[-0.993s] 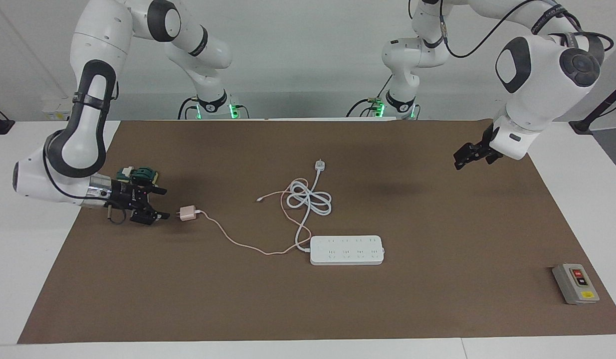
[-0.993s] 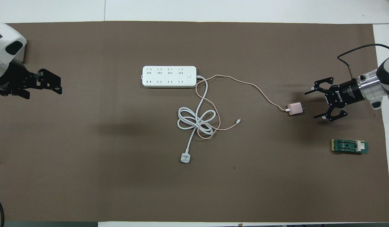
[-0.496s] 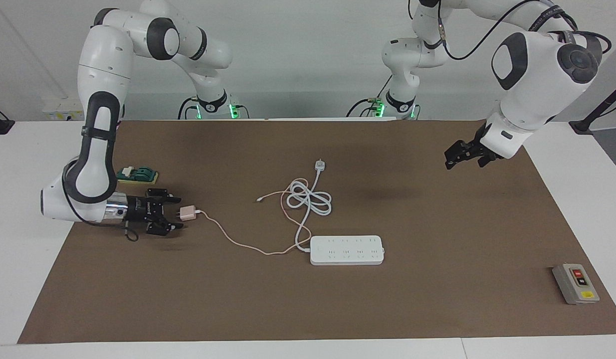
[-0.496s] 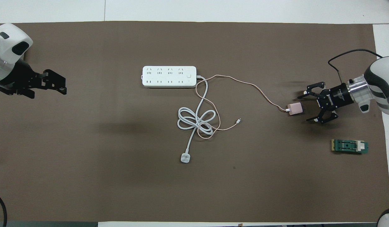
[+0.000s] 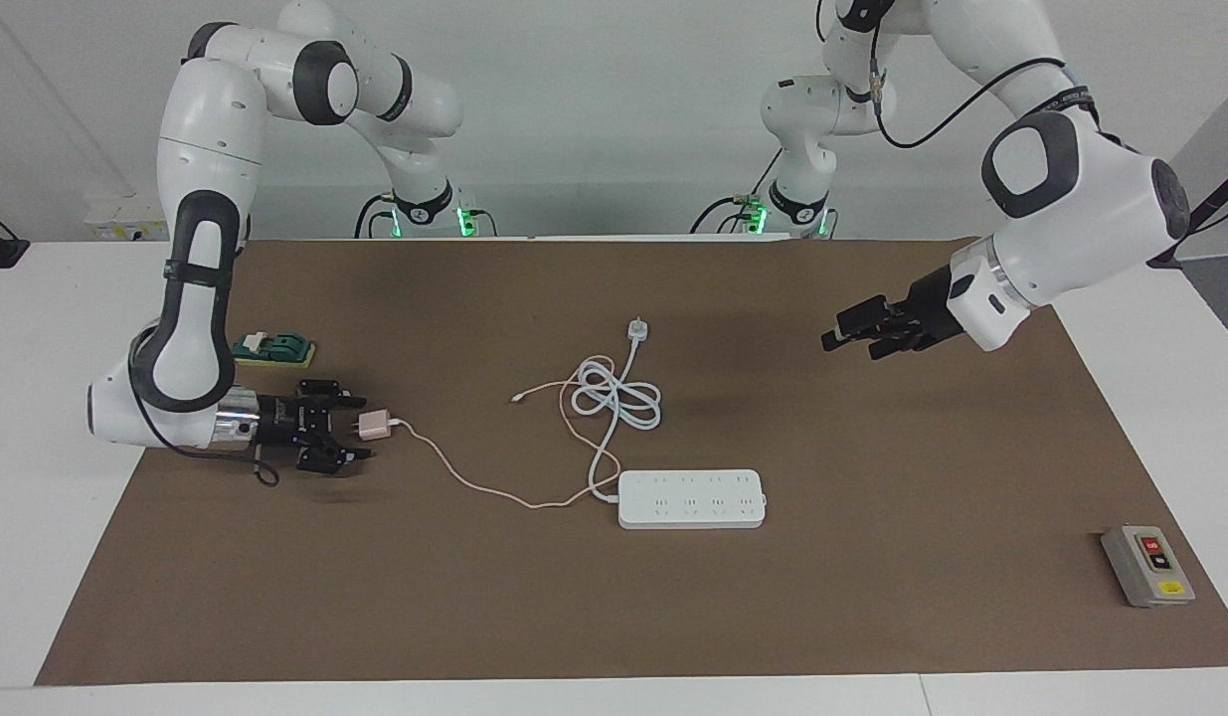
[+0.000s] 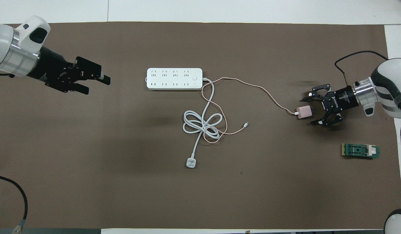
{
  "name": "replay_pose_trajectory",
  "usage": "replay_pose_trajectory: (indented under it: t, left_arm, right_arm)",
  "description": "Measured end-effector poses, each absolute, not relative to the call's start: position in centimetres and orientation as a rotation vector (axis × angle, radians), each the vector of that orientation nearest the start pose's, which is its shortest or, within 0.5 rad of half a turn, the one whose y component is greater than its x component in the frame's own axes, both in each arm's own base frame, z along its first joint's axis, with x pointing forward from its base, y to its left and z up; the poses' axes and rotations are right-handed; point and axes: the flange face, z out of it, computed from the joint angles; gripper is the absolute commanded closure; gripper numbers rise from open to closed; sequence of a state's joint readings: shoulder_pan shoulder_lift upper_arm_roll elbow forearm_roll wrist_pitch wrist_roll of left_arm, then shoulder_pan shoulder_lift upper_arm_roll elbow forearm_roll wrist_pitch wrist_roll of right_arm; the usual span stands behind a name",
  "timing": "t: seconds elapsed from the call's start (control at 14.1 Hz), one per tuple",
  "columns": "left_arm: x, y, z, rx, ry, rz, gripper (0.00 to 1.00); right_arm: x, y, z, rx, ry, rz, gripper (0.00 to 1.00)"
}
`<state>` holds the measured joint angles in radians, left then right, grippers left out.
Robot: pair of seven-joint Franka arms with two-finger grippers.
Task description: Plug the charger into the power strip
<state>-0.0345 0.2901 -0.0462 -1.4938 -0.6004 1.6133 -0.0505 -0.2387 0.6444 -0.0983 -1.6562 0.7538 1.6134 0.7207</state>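
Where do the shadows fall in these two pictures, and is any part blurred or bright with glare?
Facing view: a soft dark shadow lies on the brown mat below the raised left gripper; the right gripper, low at the charger, casts only a small one. Overhead view: a broad faint shadow sits beside the coiled white cord. I see no strong glare or blur in either view.

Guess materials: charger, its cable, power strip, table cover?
Charger: likely matte pale-pink plastic, metal prongs. Its cable: thin, pink, limp, loose curves; sheath type unclear. Power strip: white molded plastic, smooth, rounded corners. Table cover: flat brown sheet, matte, no glare; paper or felt, can't tell.
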Motion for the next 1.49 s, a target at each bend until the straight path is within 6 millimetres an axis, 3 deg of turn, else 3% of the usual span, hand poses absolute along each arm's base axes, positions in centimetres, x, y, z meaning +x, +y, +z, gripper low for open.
replay_pose_trajectory:
  t: [0.28,0.35,0.64,0.92,1.06,1.28,1.49]
  left_arm:
    - [65.3,-10.8,46.8,2.253,0.014,-0.235,0.0]
    - [65.9,-10.6,45.1,2.176,0.0,-0.224,0.0]
    - [68.1,-11.1,37.6,1.911,-0.044,-0.155,0.0]
    - [68.7,-12.1,33.5,1.775,-0.105,-0.056,0.0]
    - [68.7,-12.4,31.2,1.724,-0.143,0.001,0.0]
    - [67.4,-12.6,27.2,1.668,-0.154,0.043,0.0]
    - [66.1,-12.7,25.5,1.625,-0.113,0.03,0.0]
  right_arm:
    - [60.6,-12.6,21.9,-1.894,1.504,0.988,0.86]
    - [60.7,-12.5,21.8,-1.895,1.488,0.981,1.0]
    - [60.7,-12.7,22.2,-1.9,1.47,0.969,1.0]
    - [61.3,-11.7,22.6,-1.895,1.507,0.962,1.0]
    - [62.5,-9.3,24.3,-1.897,1.54,0.959,1.0]
    - [65.1,-4.2,29.6,-1.881,1.587,0.94,1.0]
    - [66.9,1.3,34.1,-1.842,1.597,0.941,1.0]
